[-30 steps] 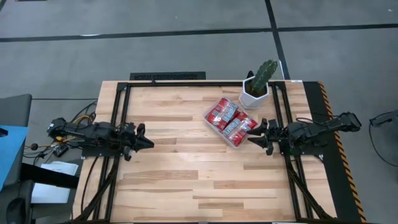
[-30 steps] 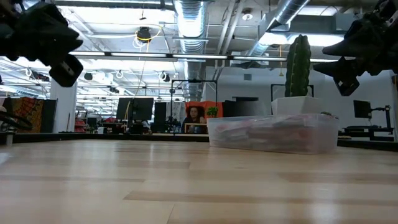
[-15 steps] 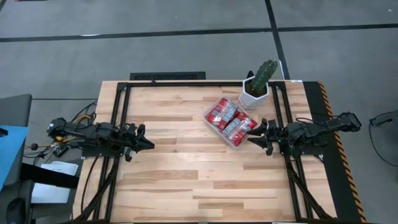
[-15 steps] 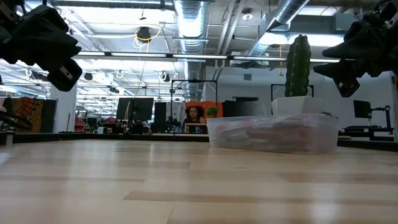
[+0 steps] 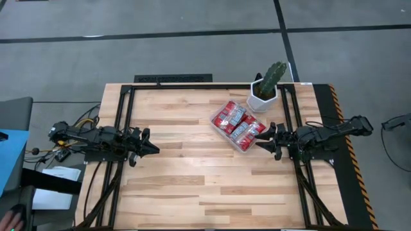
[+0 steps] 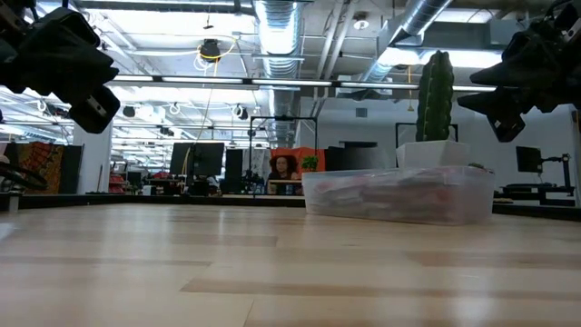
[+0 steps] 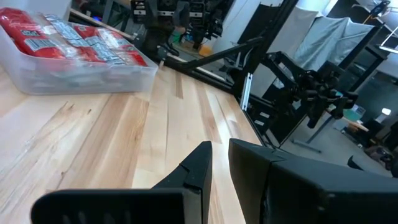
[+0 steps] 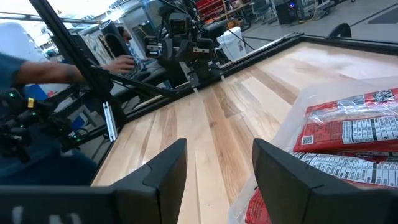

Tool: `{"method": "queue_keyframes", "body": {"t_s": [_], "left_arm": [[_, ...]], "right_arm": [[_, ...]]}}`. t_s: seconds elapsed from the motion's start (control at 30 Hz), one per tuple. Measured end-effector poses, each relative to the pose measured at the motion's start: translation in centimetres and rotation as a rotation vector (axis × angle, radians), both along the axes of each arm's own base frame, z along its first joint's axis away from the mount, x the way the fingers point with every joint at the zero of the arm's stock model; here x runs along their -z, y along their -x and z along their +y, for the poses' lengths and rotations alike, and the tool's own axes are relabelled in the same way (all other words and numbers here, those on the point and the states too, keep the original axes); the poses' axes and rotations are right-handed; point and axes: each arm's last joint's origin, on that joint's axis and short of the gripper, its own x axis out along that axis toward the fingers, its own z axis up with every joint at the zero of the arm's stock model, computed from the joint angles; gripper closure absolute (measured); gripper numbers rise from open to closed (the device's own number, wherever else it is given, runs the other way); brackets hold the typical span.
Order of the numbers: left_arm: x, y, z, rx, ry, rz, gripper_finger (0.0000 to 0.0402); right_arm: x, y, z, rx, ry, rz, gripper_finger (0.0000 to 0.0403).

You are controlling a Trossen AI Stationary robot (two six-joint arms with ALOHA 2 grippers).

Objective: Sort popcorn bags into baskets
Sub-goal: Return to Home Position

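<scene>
Several red-and-white popcorn bags point(image 5: 236, 122) lie flat inside the clear tray point(image 5: 244, 150) at the table's far right. They also show in the left wrist view point(image 7: 62, 40) and the right wrist view point(image 8: 348, 124). My right gripper point(image 5: 258, 142) is open and empty, above the table just beside the tray's near right side. My left gripper point(image 5: 156, 147) is shut and empty, above the table's left side, far from the tray. No bag lies loose on the table.
A white pot with a green cactus point(image 5: 270, 86) stands just behind the tray at the far right. A black frame point(image 5: 122, 115) borders the table. People sit beyond the table point(image 6: 283, 168), and an arm in a blue sleeve point(image 8: 37, 68) shows off to one side. The wooden middle point(image 5: 192, 167) is bare.
</scene>
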Motion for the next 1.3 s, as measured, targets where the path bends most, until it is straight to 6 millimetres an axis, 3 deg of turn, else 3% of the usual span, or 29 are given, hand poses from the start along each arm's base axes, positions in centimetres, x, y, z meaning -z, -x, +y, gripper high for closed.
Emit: {"method": "queue_keyframes", "body": {"t_s": [1.3], "left_arm": [[0.0,0.0,0.0,0.0,0.0,0.0,0.0358]], "right_arm": [[0.03,0.0,0.0,0.0,0.002,0.001,0.0193]]}}
